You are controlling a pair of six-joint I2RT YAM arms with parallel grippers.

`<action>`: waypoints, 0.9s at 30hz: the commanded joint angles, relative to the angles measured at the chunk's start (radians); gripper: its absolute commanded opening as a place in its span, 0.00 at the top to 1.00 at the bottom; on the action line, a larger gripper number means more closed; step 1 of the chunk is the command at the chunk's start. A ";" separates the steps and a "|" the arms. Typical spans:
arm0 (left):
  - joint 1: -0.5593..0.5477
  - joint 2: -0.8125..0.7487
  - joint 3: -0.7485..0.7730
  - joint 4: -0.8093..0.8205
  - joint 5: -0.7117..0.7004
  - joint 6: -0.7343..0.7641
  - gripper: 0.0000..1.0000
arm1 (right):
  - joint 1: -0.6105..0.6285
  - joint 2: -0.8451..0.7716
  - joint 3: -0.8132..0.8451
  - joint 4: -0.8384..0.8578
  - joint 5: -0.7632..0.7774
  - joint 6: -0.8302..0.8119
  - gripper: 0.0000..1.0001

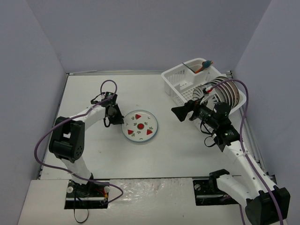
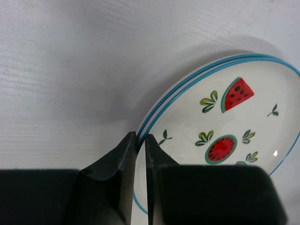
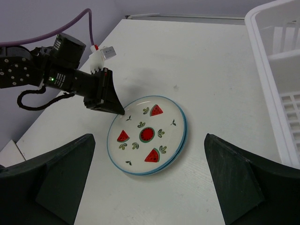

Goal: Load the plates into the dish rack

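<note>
A white plate (image 1: 139,126) with red fruit slices and a double blue rim sits low over the middle of the table. It also shows in the left wrist view (image 2: 225,126) and the right wrist view (image 3: 147,136). My left gripper (image 1: 122,123) (image 2: 140,137) (image 3: 120,112) is shut on the plate's left rim. My right gripper (image 1: 179,113) (image 3: 149,140) hangs open to the plate's right, above the table, with nothing between its fingers. Several plates (image 1: 220,91) stand on edge in the white dish rack (image 1: 174,79) at the back right.
The rack's corner cup (image 1: 199,65) holds an orange and blue utensil. The rack's white wall (image 3: 276,70) stands close on the right of the right gripper. Purple walls close in the table on the left, back and right.
</note>
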 commanded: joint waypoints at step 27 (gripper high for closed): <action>-0.037 -0.258 0.017 -0.142 -0.167 0.102 1.00 | 0.367 0.101 -0.092 0.164 0.244 0.114 0.00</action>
